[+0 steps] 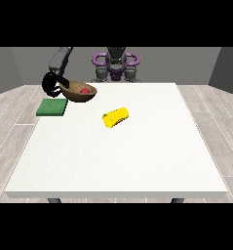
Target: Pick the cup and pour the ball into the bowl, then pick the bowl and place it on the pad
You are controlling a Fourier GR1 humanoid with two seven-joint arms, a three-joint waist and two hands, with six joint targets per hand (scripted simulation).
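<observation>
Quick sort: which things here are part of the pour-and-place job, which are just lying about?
Job: brown bowl with red ball inside, held by the hand at the view's left; green pad; yellow cup, on its side.
Lying about: nothing; only the white table.

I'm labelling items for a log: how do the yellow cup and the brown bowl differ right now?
The yellow cup lies tipped on its side on the table, while the brown bowl sits mouth up. No hand touches the cup; the hand at the view's left holds the bowl at its rim. The bowl holds the red ball; no ball shows in the cup. The bowl is next to the green pad, the cup nearer the table's middle.
</observation>
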